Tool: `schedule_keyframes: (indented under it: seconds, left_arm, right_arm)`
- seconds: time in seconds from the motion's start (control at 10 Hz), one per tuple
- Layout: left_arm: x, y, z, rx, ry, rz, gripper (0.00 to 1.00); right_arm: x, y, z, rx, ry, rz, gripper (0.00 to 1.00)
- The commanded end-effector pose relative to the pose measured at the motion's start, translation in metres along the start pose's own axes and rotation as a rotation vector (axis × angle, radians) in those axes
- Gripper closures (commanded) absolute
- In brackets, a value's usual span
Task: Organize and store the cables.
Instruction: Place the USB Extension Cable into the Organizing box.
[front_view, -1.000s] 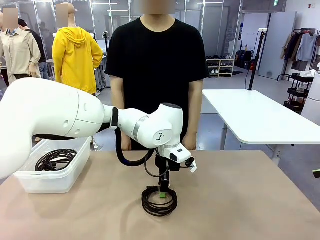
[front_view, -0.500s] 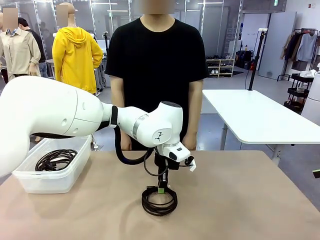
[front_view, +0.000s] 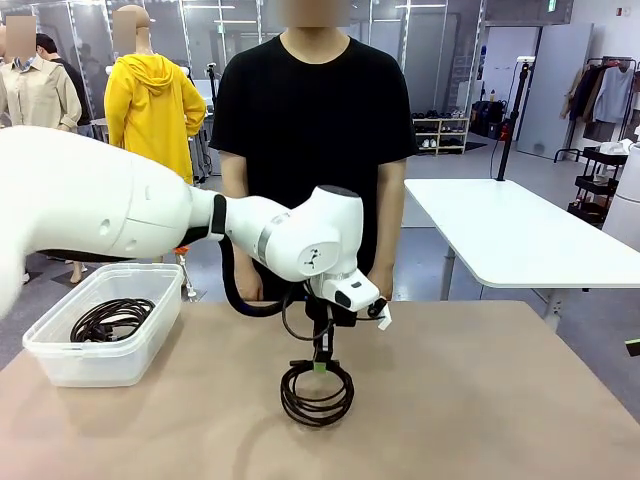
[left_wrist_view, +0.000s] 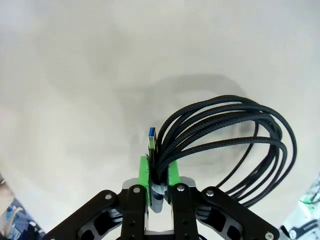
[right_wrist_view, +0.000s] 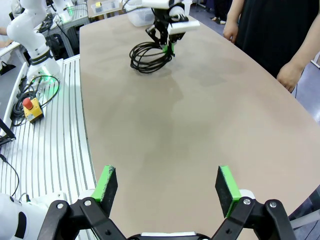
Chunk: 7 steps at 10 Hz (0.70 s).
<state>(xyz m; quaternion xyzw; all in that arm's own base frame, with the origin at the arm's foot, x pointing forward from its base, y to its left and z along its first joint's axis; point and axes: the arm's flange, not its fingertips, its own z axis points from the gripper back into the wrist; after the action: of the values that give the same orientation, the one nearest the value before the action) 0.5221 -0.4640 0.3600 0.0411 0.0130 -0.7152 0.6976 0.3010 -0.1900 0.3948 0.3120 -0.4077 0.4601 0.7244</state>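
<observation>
A black coiled cable (front_view: 287, 399) hangs tilted from my left gripper (front_view: 320, 366) at the middle of the table, its lower edge at or just above the tabletop. In the left wrist view the green pads (left_wrist_view: 145, 172) are shut on the bundled strands of this cable (left_wrist_view: 240, 117), beside a blue-tipped plug, and its shadow lies on the table below. A second coiled cable (front_view: 110, 320) lies in the clear plastic bin (front_view: 60, 352) at the left. My right gripper (right_wrist_view: 167, 185) stands open at the table's right end, far from the held cable (right_wrist_view: 145, 67) and the left gripper (right_wrist_view: 167, 44).
A person in a black shirt stands at the far side, with a hand (right_wrist_view: 287, 77) near the table's edge. The beige table (front_view: 480, 400) is bare to the right of the coil. A second white table (front_view: 510, 235) stands behind on the right.
My left gripper has risen a little with the cable in it, so the coil has tipped up from lying flat. The right arm has not moved.
</observation>
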Motion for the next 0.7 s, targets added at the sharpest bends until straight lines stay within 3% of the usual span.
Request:
schedule_keyframes:
  seconds: [0.0, 0.2, 0.6]
  left_arm:
    - [-0.028, -0.027, 0.048, 0.007, -0.051, -0.074, 1.00]
    - [-0.035, -0.035, 0.081, -0.019, -0.069, -0.142, 1.00]
    - [-0.022, -0.029, 0.097, 0.023, -0.059, -0.119, 1.00]
  right_arm:
    - [0.003, 0.002, 0.000, -0.005, -0.014, -0.003, 0.00]
    - [0.003, 0.002, 0.000, -0.005, -0.014, -0.003, 0.00]
    - [0.003, 0.002, 0.000, -0.005, -0.014, -0.003, 0.00]
